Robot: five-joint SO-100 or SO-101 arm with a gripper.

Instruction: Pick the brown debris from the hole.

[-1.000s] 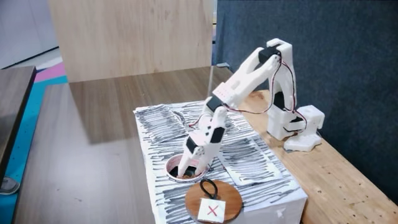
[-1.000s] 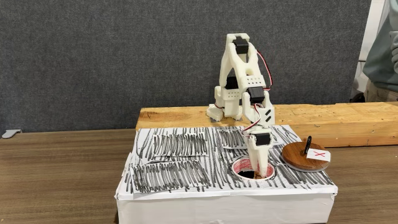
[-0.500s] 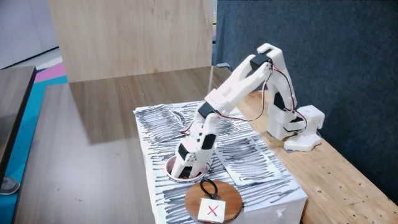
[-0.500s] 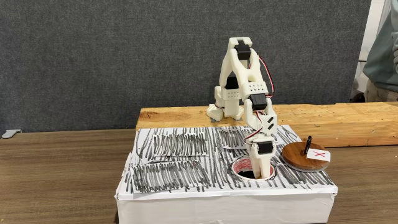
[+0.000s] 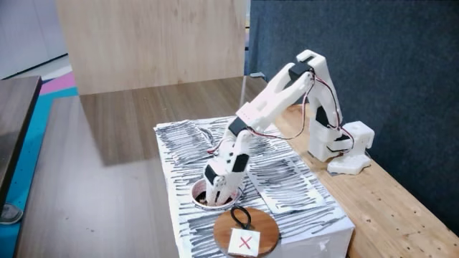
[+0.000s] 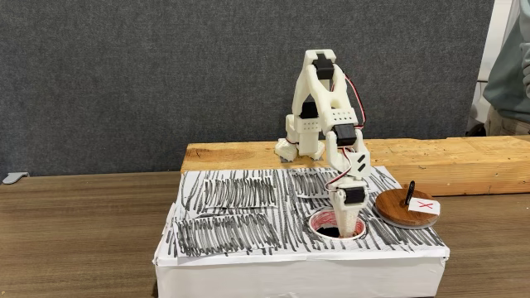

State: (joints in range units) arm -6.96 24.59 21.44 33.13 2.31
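Note:
The hole point(image 5: 197, 190) point(image 6: 315, 222) is a round dark opening with a pale rim in the top of a scribble-covered white box point(image 5: 287, 183) point(image 6: 240, 207). My white gripper point(image 5: 213, 196) point(image 6: 344, 229) points down at a slant, and its fingertips are sunk inside the opening. The rim and the gripper body hide the fingertips, so I cannot tell how the jaws stand. The brown debris is partly visible inside the hole.
A round wooden disc point(image 5: 262, 228) point(image 6: 396, 212) with a red X card point(image 5: 244, 242) point(image 6: 424, 204) and a black ring point(image 5: 240, 215) lies on the box beside the hole. The arm's base stands on a wooden plank point(image 5: 387, 201) point(image 6: 240, 153). A person point(image 6: 512, 66) is at the right edge.
Over the last second the arm has leaned forward and lowered, pushing the gripper deeper into the hole. In the last half second it has shifted only slightly.

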